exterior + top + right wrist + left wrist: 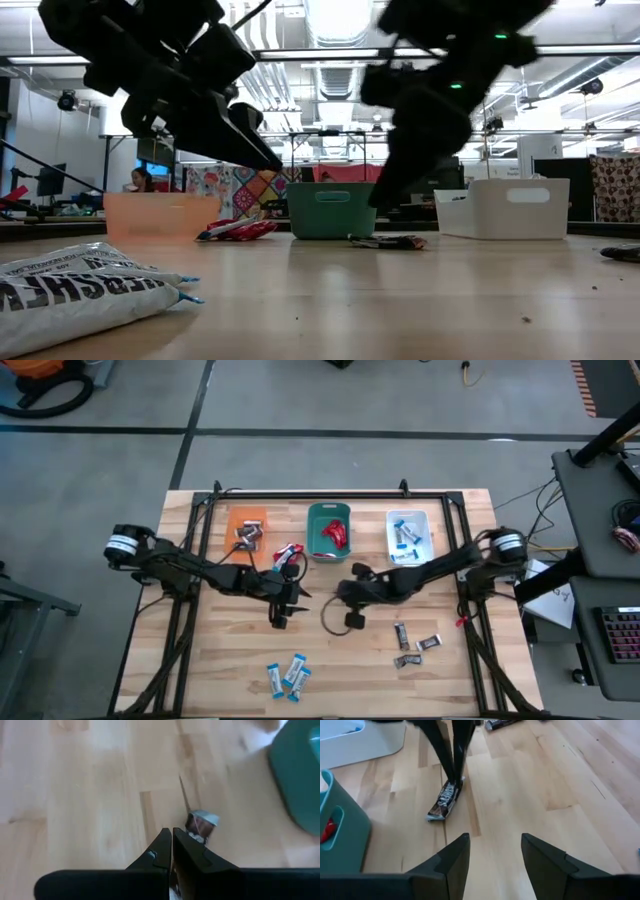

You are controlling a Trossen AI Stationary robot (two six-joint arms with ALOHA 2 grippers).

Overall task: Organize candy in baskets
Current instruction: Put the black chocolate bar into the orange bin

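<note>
I see three baskets (328,528) in a row behind both grippers; candy (287,676) lies in front

Orange (247,520), teal (328,530), whitish baskets (408,535) abreast (candy (288,676) scattered before them).

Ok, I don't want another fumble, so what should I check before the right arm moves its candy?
1. Right gripper shut on the dark candy's end: not ok, it is empty above the candy.
2. Candy lifted off the table: not ok, it lies on the wood.
3. Left gripper open and empty: ok.
4. Orange basket holds dark candy, so it is the likely target: ok.
5. Way to that basket free: probably not ok, the left arm lies between.
</note>
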